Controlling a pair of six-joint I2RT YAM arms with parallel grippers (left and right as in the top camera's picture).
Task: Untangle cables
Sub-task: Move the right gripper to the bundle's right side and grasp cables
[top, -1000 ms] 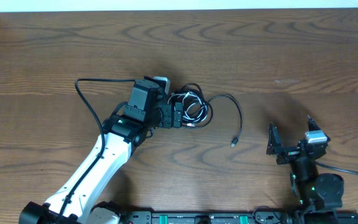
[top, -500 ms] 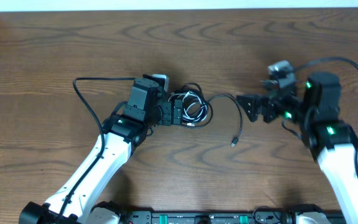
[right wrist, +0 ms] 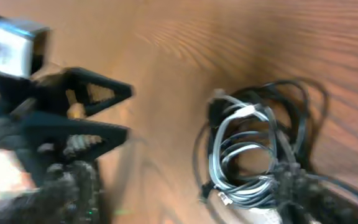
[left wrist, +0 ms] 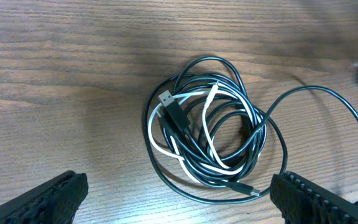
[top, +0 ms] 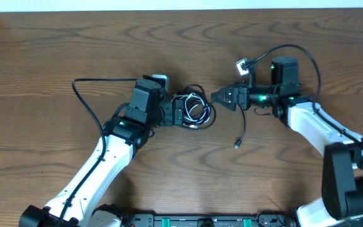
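Nearest robot base: plug end (top: 237, 145) of loose black strand lay on table (top: 55, 50), apart from rest. Further out, cables (top: 195, 111) sat coiled in tangled bundle, white cable (left wrist: 211, 134) threaded through black ones. Left tool (top: 176, 116) gaped wide at bundle's left edge, gripping nothing. Right tool (top: 218, 97) hovered just right of bundle by loose strand, fingers apart, nothing held; its wrist view blurred.
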